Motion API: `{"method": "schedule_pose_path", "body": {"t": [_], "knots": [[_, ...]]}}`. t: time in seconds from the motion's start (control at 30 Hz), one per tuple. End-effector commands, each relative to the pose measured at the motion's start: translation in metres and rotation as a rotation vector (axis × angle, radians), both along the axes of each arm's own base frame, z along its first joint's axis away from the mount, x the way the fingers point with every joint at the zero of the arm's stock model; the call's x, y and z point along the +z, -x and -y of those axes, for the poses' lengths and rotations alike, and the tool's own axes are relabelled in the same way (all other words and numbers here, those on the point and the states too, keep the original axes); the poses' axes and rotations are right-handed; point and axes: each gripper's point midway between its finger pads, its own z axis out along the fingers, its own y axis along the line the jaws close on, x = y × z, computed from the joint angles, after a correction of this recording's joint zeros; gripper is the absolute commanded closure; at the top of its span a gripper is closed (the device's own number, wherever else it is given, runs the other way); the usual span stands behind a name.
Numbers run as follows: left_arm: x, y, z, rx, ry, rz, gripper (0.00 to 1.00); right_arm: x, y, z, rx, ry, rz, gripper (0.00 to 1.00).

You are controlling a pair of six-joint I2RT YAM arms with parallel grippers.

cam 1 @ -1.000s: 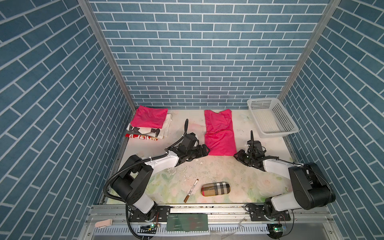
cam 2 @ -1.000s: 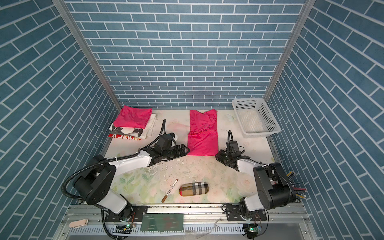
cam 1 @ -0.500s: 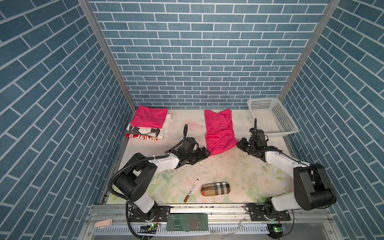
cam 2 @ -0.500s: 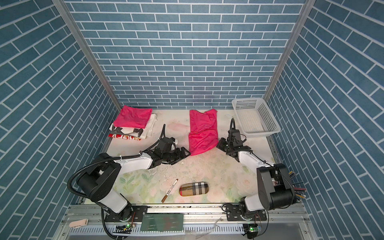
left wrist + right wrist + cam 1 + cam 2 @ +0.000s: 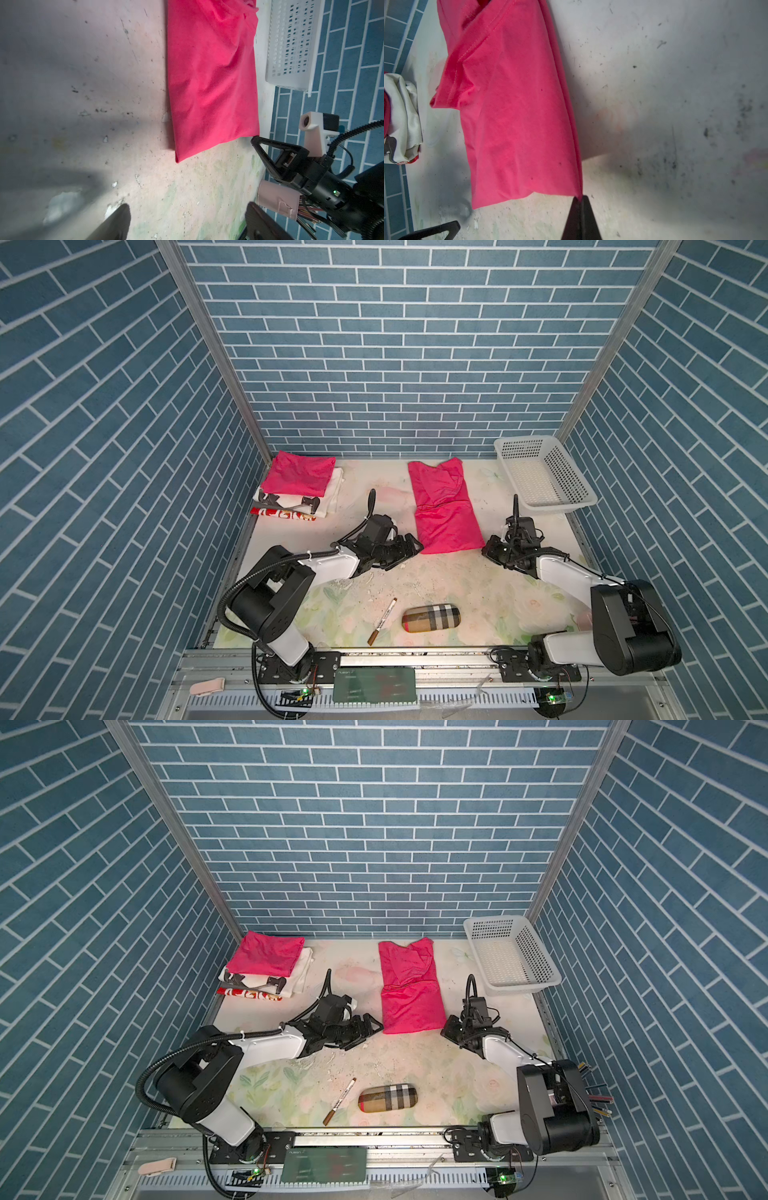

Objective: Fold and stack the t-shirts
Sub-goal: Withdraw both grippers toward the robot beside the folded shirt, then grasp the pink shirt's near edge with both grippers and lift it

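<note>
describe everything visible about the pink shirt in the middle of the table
The middle t-shirt is bright pink thin fabric with stitched hems, folded into a narrow strip, a sleeve doubled over its far half, slightly wrinkled. It lies on the table with its near right corner lifted slightly, running from its far edge toward the robot. The right gripper has its fingers shut on its near right corner tip; nothing else touches it.

Bright pink thin-fabric t-shirt: folded lengthwise into a long strip, mid-table, near right corner held slightly off the table, sleeve end toward the rear wall, lightly creased. Second pink t-shirt: folded into a rectangle, back-left corner, on top of folded white cloth pile.
</note>
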Motion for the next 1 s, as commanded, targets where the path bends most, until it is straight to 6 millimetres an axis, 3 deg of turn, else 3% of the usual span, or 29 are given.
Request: {"method": "schedule_pose_path", "body": {"t": [0.0, 0.27, 0.4, 0.53, 0.67, 0.8, 0.97], "knots": [[-0.004, 0.002, 0.010, 0.008, 0.017, -0.030, 0.12, 0.000, 0.005, 0.003, 0.009, 0.006, 0.008, 0.97], [-0.025, -0.007, 0.021, 0.025, 0.000, -0.061, 0.20, -0.001, 0.000, 0.007, -0.007, -0.035, 0.003, 0.56], [-0.028, -0.011, 0.028, 0.019, -0.007, -0.057, 0.25, -0.005, 0.001, 0.004, -0.015, -0.082, -0.005, 0.46], [-0.037, -0.016, 0.030, 0.015, -0.036, -0.057, 0.28, -0.012, -0.002, 0.000, -0.029, -0.115, -0.012, 0.45], [-0.048, -0.021, 0.028, 0.011, -0.094, -0.044, 0.36, -0.021, -0.004, -0.004, -0.039, -0.147, -0.028, 0.50], [-0.057, -0.023, 0.029, -0.002, -0.122, -0.038, 0.48, -0.023, -0.005, -0.002, -0.059, -0.150, -0.021, 0.63], [-0.059, -0.019, 0.034, -0.038, -0.117, -0.019, 0.78, -0.024, -0.008, -0.001, -0.065, -0.148, -0.004, 0.95]]}}
